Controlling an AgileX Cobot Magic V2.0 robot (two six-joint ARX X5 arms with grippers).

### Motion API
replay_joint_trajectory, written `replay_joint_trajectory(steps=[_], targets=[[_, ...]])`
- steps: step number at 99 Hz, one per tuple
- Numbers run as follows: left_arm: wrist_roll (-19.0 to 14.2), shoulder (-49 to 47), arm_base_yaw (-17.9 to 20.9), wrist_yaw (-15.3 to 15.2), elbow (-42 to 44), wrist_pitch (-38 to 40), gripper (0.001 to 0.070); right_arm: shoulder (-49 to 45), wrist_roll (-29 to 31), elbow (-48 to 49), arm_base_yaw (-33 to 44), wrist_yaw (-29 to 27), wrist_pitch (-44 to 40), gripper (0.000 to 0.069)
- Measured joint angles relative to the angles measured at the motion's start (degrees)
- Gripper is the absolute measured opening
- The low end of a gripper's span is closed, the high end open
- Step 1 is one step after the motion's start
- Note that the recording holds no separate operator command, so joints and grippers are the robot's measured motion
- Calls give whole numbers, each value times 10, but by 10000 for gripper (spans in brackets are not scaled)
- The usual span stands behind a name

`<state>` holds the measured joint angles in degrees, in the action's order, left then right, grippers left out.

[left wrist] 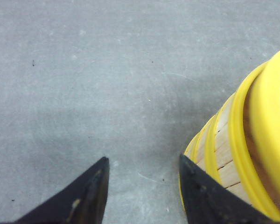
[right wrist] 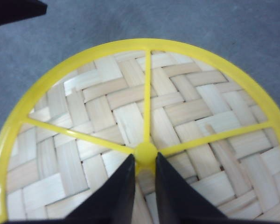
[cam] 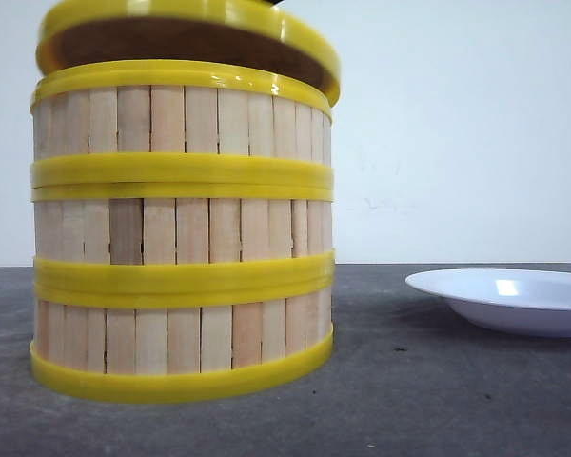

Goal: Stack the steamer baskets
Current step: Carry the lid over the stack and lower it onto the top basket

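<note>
Right jaws (right wrist: 144, 163) pinch the yellow knob (right wrist: 145, 151) at the middle of the woven lid (right wrist: 107, 116), which sits tilted over the top of the steamer baskets (cam: 183, 228). All three baskets stand stacked in one column on the grey bench (cam: 438, 400), directly under those jaws. Left jaws (left wrist: 142, 175) are spread with nothing between them, just beside the stack's wall, over bare bench. Off to the stack's other side, well apart, lies a white plate (cam: 509, 300).
</note>
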<state>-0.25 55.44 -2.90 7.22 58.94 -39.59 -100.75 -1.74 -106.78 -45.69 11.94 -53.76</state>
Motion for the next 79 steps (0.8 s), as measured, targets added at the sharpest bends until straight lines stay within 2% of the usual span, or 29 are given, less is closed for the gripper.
replay_joint_trajectory(steps=[79], targets=[[0, 0, 0, 0, 0, 0, 275, -14, -7, -1, -4, -21, -4, 45]])
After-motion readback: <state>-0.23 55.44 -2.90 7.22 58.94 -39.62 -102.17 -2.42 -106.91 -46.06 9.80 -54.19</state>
